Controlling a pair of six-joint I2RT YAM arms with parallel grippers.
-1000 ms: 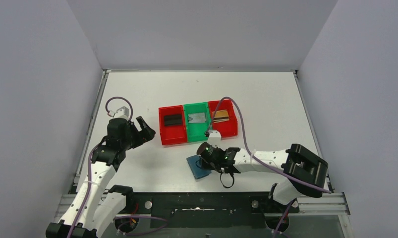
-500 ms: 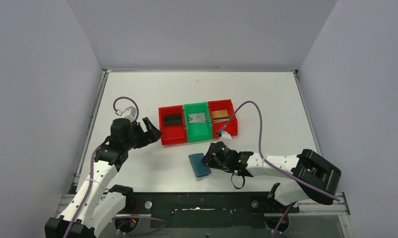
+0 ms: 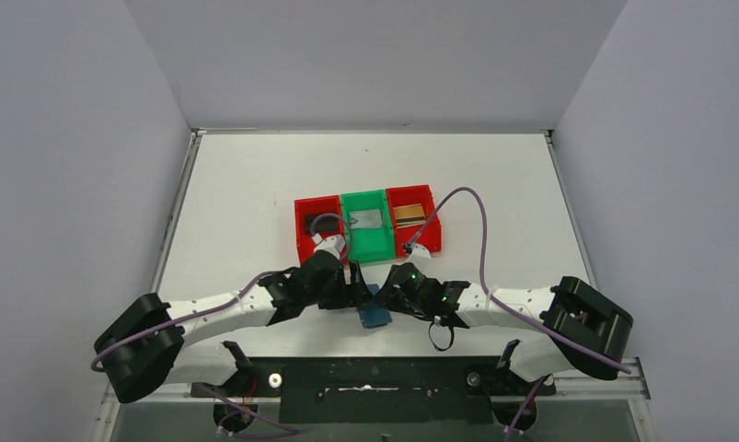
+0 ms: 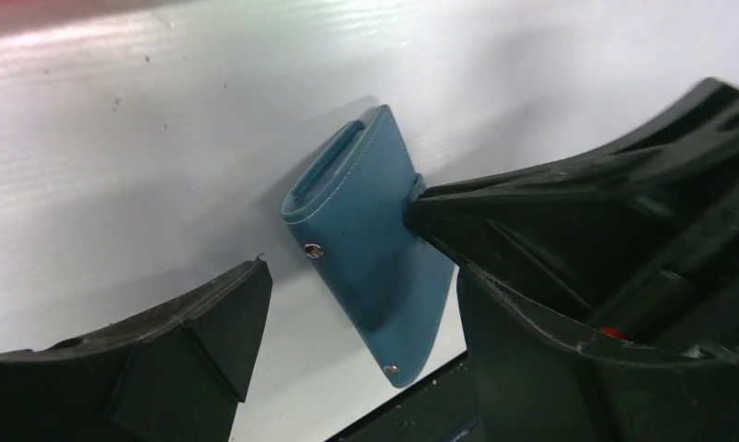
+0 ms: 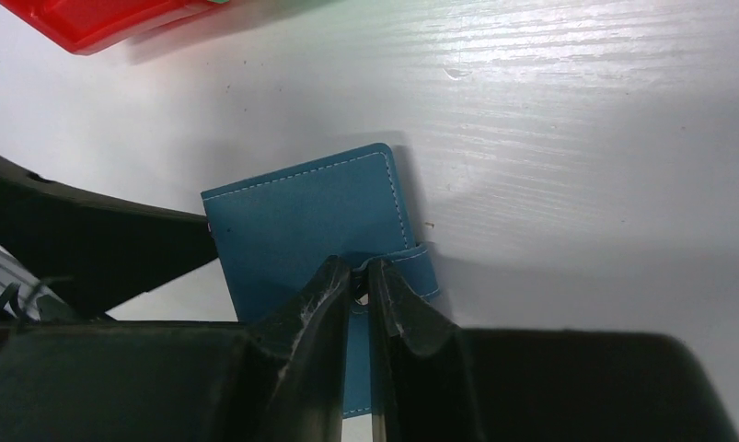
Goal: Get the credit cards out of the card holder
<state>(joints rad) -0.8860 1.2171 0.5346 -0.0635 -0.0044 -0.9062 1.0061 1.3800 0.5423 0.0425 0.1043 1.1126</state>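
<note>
The card holder (image 3: 375, 316) is a teal-blue wallet lying folded shut near the table's front edge, seen up close in the left wrist view (image 4: 365, 239) and the right wrist view (image 5: 301, 221). My right gripper (image 3: 389, 296) (image 5: 361, 274) is shut on the wallet's snap tab (image 5: 421, 272). My left gripper (image 3: 356, 293) (image 4: 356, 276) is open, one finger on each side of the wallet, touching nothing. Of the credit cards, a silver-grey one (image 3: 367, 218) lies in the green bin and a gold-brown one (image 3: 409, 215) in the right red bin.
Three bins stand in a row behind the wallet: red (image 3: 305, 250), green (image 3: 365, 249), red (image 3: 430, 241). My left wrist and its cable cover much of the left red bin. A corner of a red bin (image 5: 98, 18) shows in the right wrist view. The table's front edge (image 4: 421, 414) is just beyond the wallet.
My left arm has swung from the table's left side across to the wallet, its jaws narrowing a little. My right gripper shifted slightly right, uncovering the wallet, then stayed at its tab.
</note>
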